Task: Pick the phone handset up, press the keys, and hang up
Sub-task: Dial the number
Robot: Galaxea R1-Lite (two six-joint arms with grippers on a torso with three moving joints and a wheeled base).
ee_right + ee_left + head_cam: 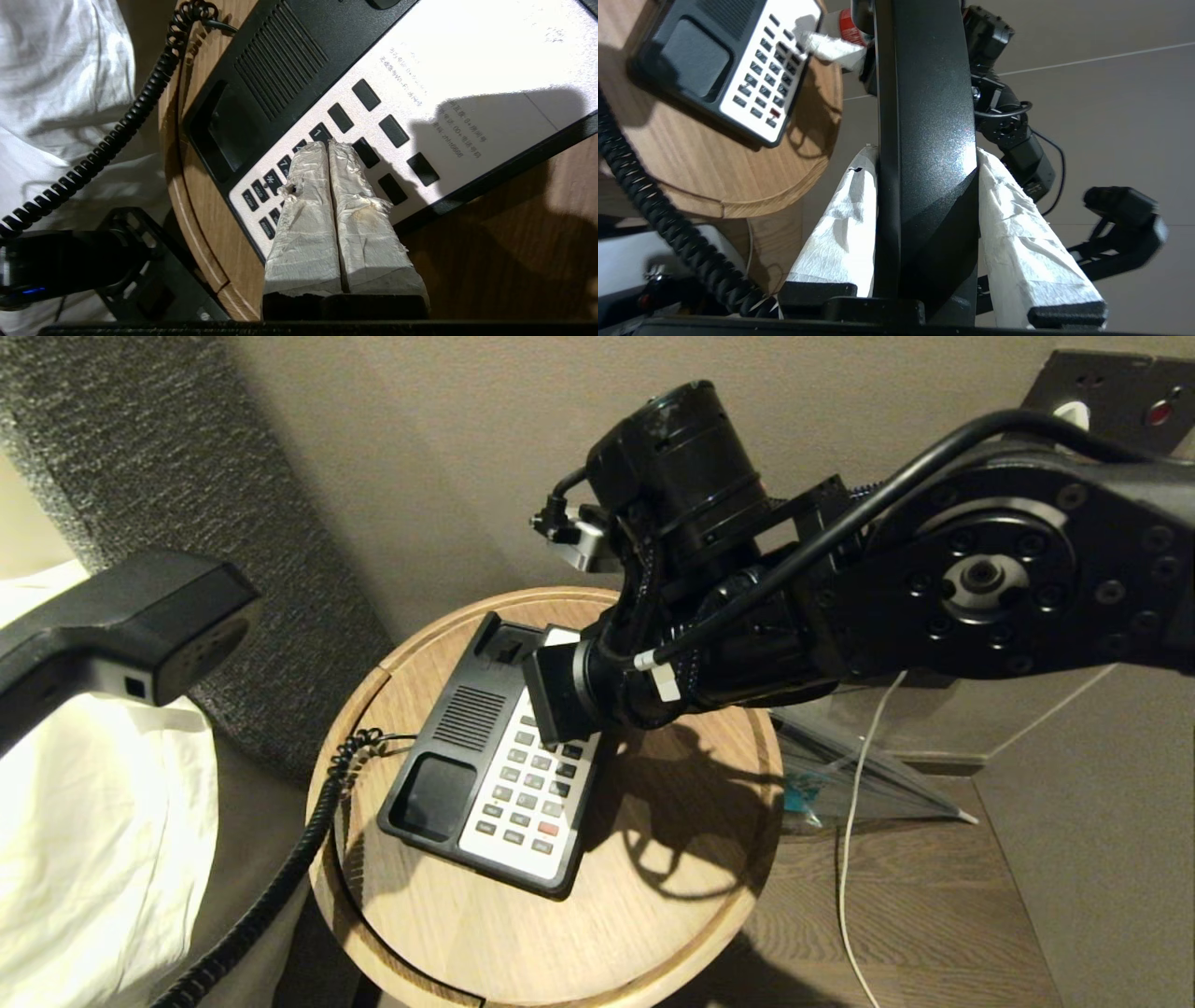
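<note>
With the phone handset [924,154] clamped in the left tool [924,196] and held off beside the round tabletop [653,915], the key-pressing step is in hand: the right tool [328,148], fingers together, pokes the phone base [439,793] keypad, and hanging up should come next.

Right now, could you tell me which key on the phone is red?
The red key sits in the keypad's second-lowest row, nearest the phone's right edge; every other key is dark.
</note>
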